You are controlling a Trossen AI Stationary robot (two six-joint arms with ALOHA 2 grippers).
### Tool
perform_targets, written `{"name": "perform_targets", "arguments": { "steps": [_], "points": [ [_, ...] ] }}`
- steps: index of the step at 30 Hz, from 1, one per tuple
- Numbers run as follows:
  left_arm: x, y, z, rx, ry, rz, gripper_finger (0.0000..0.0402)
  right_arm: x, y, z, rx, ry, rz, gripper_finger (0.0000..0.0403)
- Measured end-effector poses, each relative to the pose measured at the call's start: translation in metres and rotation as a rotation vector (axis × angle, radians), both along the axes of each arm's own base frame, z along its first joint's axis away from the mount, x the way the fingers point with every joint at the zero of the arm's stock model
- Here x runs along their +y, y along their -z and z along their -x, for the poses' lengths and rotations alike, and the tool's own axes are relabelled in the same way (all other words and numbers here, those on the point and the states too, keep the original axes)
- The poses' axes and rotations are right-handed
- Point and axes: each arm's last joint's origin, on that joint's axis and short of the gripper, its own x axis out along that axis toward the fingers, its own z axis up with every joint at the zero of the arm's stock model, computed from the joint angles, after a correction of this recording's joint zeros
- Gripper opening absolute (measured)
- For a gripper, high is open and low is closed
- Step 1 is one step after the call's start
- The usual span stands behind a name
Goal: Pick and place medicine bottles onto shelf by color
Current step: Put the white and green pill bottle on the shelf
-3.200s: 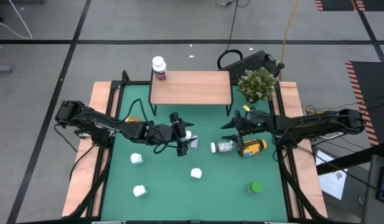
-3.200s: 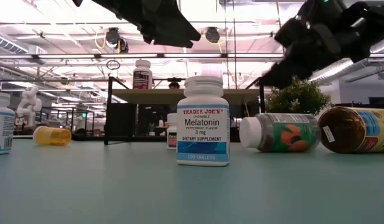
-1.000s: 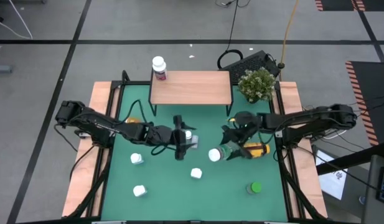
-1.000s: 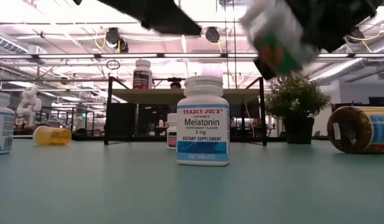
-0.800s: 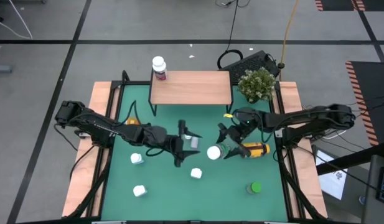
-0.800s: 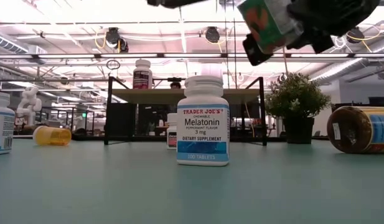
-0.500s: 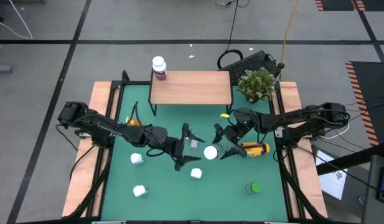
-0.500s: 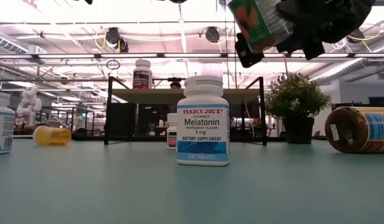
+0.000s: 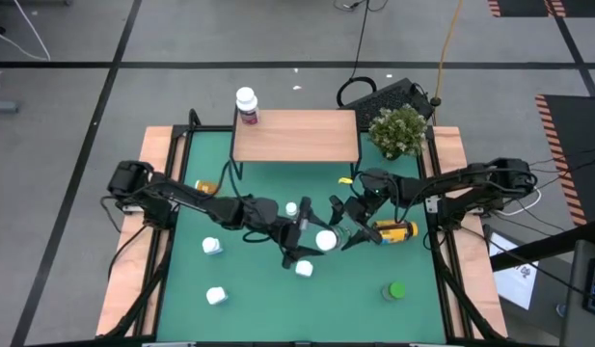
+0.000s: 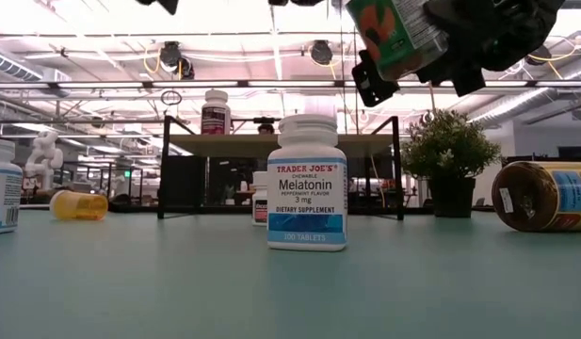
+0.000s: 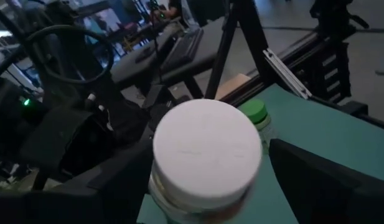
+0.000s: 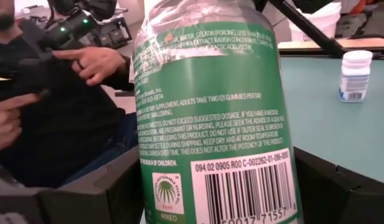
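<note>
Above mid-table, right tool [image 9: 343, 225] grips white-capped green-labelled bottle [image 9: 328, 238]; contents unseen.

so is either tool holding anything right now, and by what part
The right tool holds the green-labelled bottle by its body, lifted off the table, white cap toward the left tool, which is open around the cap, not gripping.

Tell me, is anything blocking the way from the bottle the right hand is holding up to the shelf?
Nothing visible does. The right hand holds the green bottle in the air above the table, with open mat up to the shelf. The left hand sits beside the bottle, not between.
</note>
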Motion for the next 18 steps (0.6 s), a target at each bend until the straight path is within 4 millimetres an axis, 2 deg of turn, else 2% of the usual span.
{"name": "perform_targets", "arguments": {
  "steps": [13, 18],
  "points": [
    [-0.0020, -0.0048, -0.0024, -0.002, 0.037, -0.049, 0.0242, 0.0019, 0.0018, 0.0022, 0.026, -0.072, -0.023, 0.0295],
    [-0.0037, -0.0082, -0.0026, -0.053, 0.048, -0.079, 0.0249, 0.0020, 0.0006, 0.0021, 0.018, -0.074, -0.021, 0.0295]
  ]
}}
